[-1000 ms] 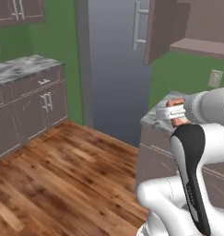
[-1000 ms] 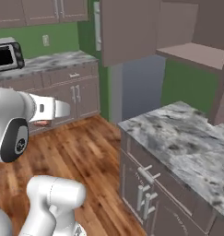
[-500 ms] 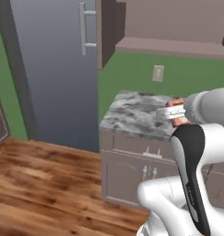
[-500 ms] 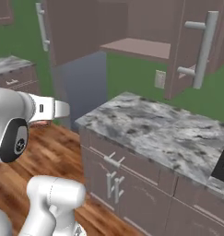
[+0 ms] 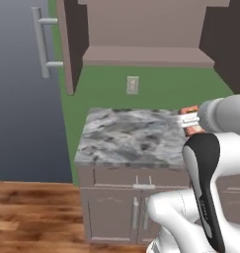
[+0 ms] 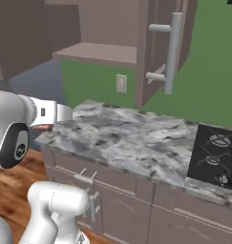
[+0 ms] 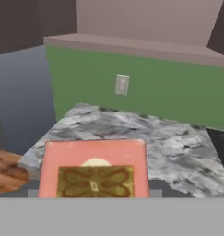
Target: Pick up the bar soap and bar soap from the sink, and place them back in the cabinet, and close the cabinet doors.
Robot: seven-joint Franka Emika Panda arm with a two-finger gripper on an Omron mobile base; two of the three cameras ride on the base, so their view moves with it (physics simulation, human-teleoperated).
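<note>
1. The gripper [image 5: 187, 120] was held level in front of the arm, above the near edge of the grey marbled counter [image 5: 131, 136]; it was clamped on a bar soap [image 7: 94, 169], seen in the left base view as a reddish-orange edge poking out above and below the fingers.
2. In the hand view the bar soap lay broadside at the bottom of the picture, a pinkish-red face with an olive patterned panel at its centre.
3. In the right base view the gripper [image 6: 55, 117] pointed toward the counter, with a thin strip of the soap visible beneath it.
4. The cabinet [image 5: 146, 55] hung on the green wall above the counter, its inner shelf bare where visible.
5. Both cabinet doors stood swung open: one door [image 5: 67, 47] at the left, the other [image 6: 158, 50] at the right, bearing a vertical grey bar handle [image 6: 173, 52].
6. A wall outlet [image 5: 133, 84] sat on the wall between cabinet and counter.
7. A black stovetop [image 6: 215, 155] lay flush in the counter, well to the right of the gripper.
</note>
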